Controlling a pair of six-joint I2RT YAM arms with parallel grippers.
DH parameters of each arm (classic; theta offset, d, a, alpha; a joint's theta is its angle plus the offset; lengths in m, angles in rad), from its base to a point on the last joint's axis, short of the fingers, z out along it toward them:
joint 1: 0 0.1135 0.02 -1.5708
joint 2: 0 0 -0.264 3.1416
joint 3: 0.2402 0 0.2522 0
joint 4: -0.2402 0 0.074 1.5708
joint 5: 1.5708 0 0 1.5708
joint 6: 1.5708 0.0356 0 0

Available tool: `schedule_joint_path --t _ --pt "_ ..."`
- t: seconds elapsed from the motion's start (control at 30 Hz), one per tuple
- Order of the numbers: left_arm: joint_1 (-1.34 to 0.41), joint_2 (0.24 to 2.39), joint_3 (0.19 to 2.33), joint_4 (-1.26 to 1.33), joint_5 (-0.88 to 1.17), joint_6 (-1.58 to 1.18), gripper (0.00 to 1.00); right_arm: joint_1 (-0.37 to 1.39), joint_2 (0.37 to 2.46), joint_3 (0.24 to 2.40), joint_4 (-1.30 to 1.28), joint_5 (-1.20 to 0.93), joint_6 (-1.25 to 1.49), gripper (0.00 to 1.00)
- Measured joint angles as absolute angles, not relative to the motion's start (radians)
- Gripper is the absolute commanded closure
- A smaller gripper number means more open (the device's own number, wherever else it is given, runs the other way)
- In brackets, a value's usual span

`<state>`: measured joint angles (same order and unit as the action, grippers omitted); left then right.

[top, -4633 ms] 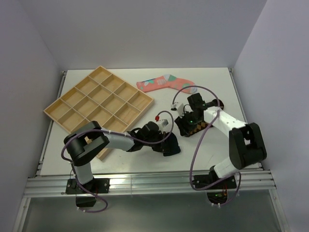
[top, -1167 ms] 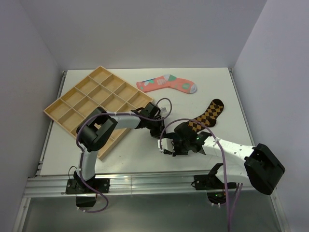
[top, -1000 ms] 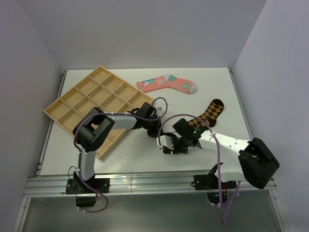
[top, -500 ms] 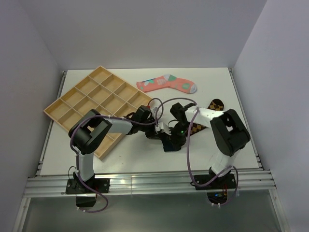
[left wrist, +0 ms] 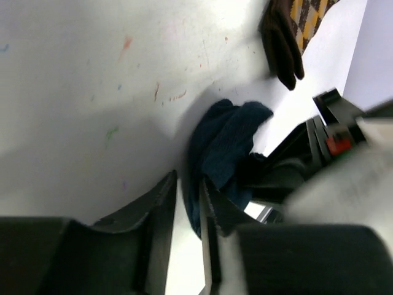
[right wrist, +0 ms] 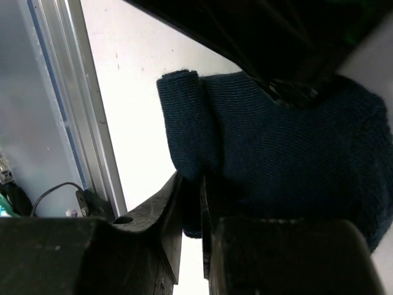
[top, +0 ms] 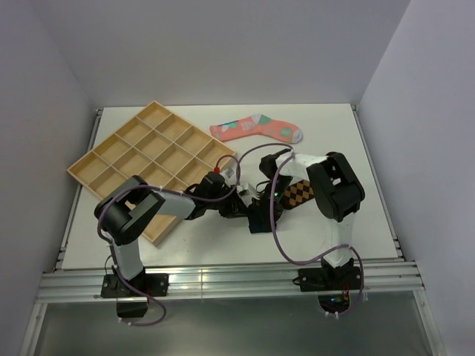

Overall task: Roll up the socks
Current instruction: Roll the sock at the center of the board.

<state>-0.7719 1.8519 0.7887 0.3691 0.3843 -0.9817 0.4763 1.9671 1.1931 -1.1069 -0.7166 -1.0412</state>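
The short dark navy sock point(right wrist: 276, 153) lies bunched on the white table, near the middle. My right gripper point(right wrist: 190, 178) is shut on its near edge, with fabric pinched between the jaws. My left gripper point(left wrist: 188, 179) stands slightly open at the other side of the navy sock point(left wrist: 224, 144); white table shows through the gap and the sock's edge rests against one fingertip. From above, both grippers meet over the navy sock point(top: 258, 221). The brown-and-orange diamond sock point(top: 300, 194) lies just right of them, partly under the right arm. The pink sock point(top: 256, 128) lies flat at the back.
A wooden tray point(top: 111, 137) with several compartments sits at the back left, close beside the left arm. The diamond sock's dark end point(left wrist: 281, 43) is near the left gripper. The table's metal front rail point(right wrist: 61, 123) runs close to the right gripper.
My left jaws have parted from shut to a narrow gap. The right arm has folded back from the front right and now reaches in over the diamond sock, its gripper still at the navy sock.
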Motion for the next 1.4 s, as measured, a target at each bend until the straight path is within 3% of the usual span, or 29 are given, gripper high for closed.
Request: schedule_joint_path --t 0.23,0.5,0.67,0.93,1.4 --pt "-0.813 1.705 0.606 0.470 0.259 -1.008 0.59 0.477 1.990 1.212 -1.120 -0.719 -1.016 0.83" --pt "-0.987 1.494 0.384 0.564 0.012 -0.945 0.59 0.477 2.010 1.229 -1.135 -0.719 -0.991 0.83" --pt "-1.103 1.471 0.411 0.595 -0.085 -0.754 0.57 0.477 2.020 1.239 -1.145 -0.720 -0.984 0.83" --pt "-1.124 1.599 0.599 0.611 -0.083 -0.485 0.57 0.477 2.021 1.239 -1.145 -0.720 -0.984 0.83" --pt "-1.085 1.729 0.659 0.630 0.037 -0.351 0.59 0.475 2.033 1.248 -1.156 -0.723 -0.979 0.83"
